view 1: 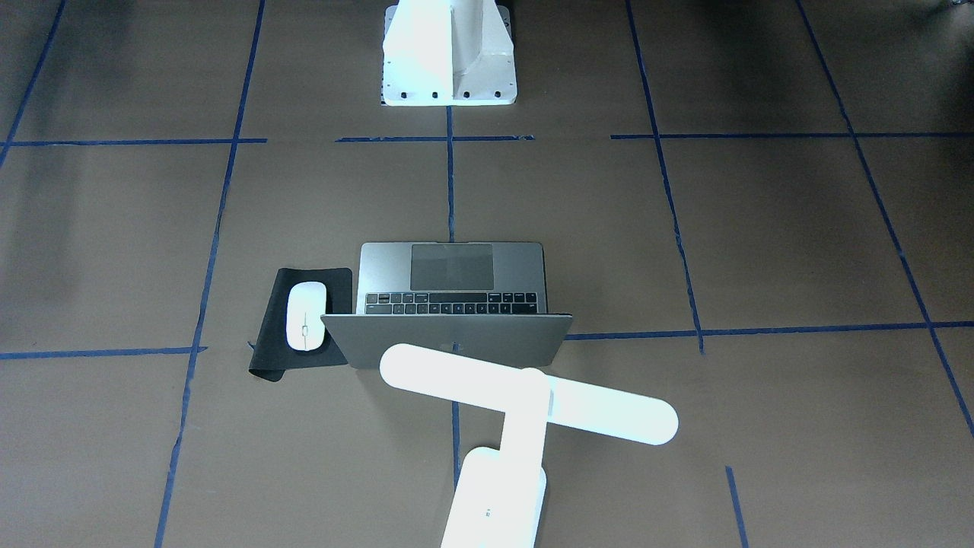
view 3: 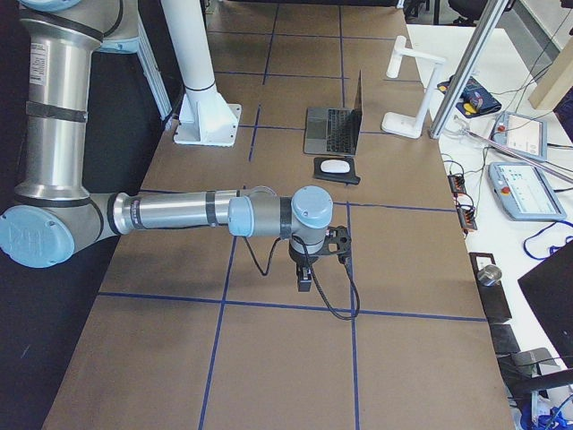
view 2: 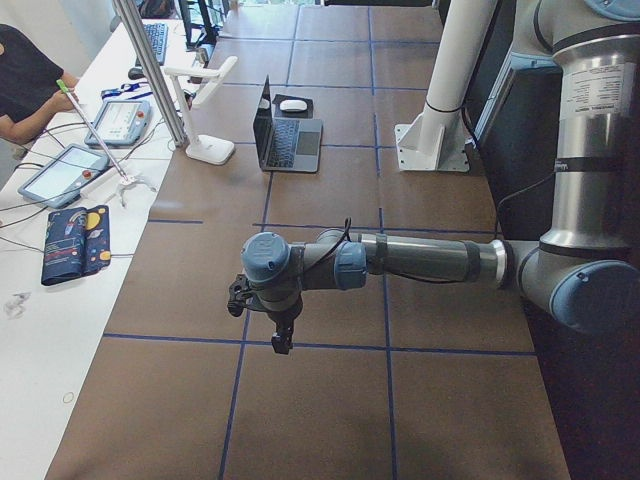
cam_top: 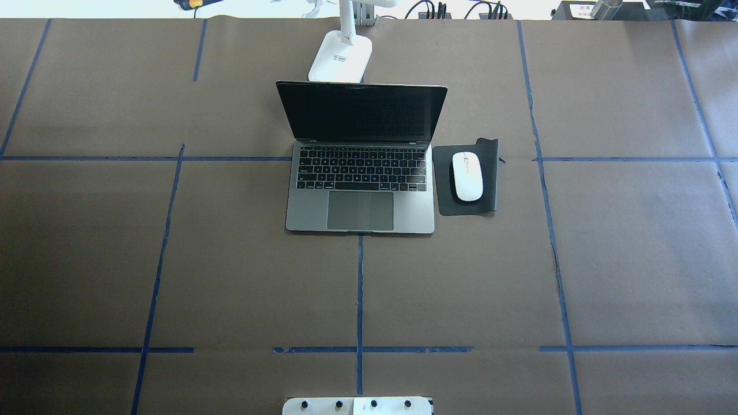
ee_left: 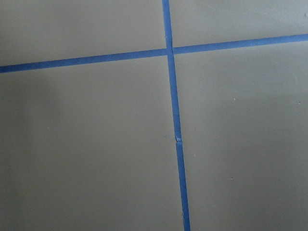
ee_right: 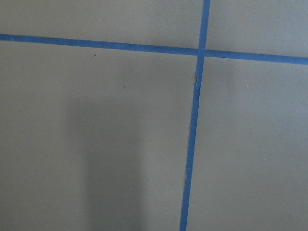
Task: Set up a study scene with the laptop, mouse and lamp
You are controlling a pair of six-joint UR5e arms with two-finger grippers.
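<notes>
- Step in hand: I judge the set-up finished, or at its final check. The thin space-grey metal laptop stands open at mid-table with its screen dark, black keys and trackpad facing the robot.
- The small flat white oval mouse lies on a black rectangular mouse pad, just beside the laptop on the robot's right. One far corner of the pad curls up.
- The bright white T-headed desk lamp stands just behind the lid, its bar head level and crossing above it.
- The left gripper and right gripper hang over bare brown paper, well apart from everything. Only the side views show them, so I cannot tell whether either is released or clenched.
- Next: I expect no grasp is needed. I just keep both arms clear of the lamp and lid.
</notes>
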